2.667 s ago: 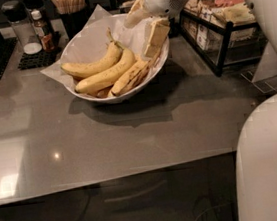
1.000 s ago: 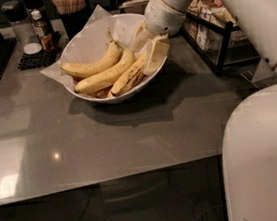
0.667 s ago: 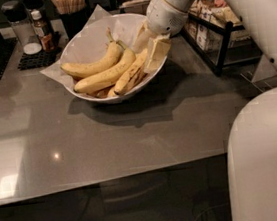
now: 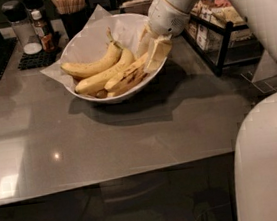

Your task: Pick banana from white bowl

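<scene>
The white bowl (image 4: 89, 95), lined with crinkled white paper, stands at the back of the grey table (image 4: 112, 146). It holds three bananas. The banana (image 4: 126, 78) with brown streaks lies at the front right, beside two cleaner yellow ones (image 4: 93, 66). My gripper (image 4: 151, 50) reaches down from the upper right to the bowl's right rim. Its pale fingers (image 4: 158, 54) are closed on the streaked banana's right end. The banana still rests in the bowl.
A shaker (image 4: 18, 27), a small sauce bottle (image 4: 44, 32) and a dark cup of sticks (image 4: 71, 7) stand behind the bowl on the left. A black wire rack (image 4: 218, 34) with packets stands to the right. My white body (image 4: 271, 161) fills the lower right.
My gripper has come down and a little left, from above the bowl's right rim to the streaked banana's right end. The streaked banana has shifted a little.
</scene>
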Controlling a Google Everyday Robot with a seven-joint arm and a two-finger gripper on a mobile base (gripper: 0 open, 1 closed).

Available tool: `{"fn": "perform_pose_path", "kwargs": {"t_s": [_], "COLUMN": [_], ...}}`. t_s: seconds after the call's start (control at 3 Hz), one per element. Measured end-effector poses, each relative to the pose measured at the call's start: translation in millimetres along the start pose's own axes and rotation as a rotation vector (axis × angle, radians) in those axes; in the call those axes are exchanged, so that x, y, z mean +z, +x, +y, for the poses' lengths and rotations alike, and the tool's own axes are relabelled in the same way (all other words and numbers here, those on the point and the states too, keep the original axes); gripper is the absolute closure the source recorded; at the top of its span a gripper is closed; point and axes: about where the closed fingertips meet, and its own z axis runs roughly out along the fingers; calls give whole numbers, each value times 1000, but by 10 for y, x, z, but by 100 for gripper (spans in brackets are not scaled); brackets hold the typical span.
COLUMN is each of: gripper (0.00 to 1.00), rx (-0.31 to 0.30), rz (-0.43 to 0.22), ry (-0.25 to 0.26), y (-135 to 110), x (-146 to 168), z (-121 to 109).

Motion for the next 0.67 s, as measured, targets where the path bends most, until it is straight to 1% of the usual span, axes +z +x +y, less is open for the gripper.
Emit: {"fn": "perform_pose_path", "kwargs": {"t_s": [0.33, 0.67], "gripper": [100, 100], "rx": [8, -23], "rz": [-1, -43], "ry": [20, 80], "y": [14, -60], "x": [-57, -263], "z": [21, 40]}}
